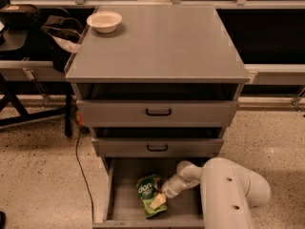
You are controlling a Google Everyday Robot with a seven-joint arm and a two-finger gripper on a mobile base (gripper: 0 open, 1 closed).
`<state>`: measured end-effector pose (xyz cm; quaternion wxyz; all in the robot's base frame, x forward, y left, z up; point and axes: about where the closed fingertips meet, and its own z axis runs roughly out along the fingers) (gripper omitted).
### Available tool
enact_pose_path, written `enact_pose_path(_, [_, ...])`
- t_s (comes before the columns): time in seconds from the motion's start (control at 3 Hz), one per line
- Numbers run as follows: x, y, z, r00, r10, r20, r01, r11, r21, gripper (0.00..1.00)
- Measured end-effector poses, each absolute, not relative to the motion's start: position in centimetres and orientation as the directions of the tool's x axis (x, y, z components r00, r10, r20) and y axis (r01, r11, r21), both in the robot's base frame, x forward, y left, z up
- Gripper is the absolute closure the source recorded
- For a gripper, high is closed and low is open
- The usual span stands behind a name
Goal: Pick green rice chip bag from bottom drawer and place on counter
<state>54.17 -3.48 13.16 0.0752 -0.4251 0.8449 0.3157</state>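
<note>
Green rice chip bag [147, 192] lies flat on the floor of the open bottom drawer [125, 199], looking light, thin and crinkly, so it is probably best pinched gently at its right edge, where the gripper [165, 192] sits, though whether it is clamped there I cannot tell

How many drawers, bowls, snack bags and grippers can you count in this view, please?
Drawers: 3, the top drawer, the middle drawer and the open bottom drawer.
Bowls: 1, the white bowl on the counter.
Snack bags: 1, the green rice chip bag in the bottom drawer.
Grippers: 1, the gripper, down at the bag.
Total: 6.
</note>
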Motion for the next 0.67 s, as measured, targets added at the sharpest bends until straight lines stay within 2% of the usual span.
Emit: enact_pose_path(0.67, [54.17,-3.48,13.16,-0.627,-0.671,-0.396,-0.766,0.439,0.47,0.94])
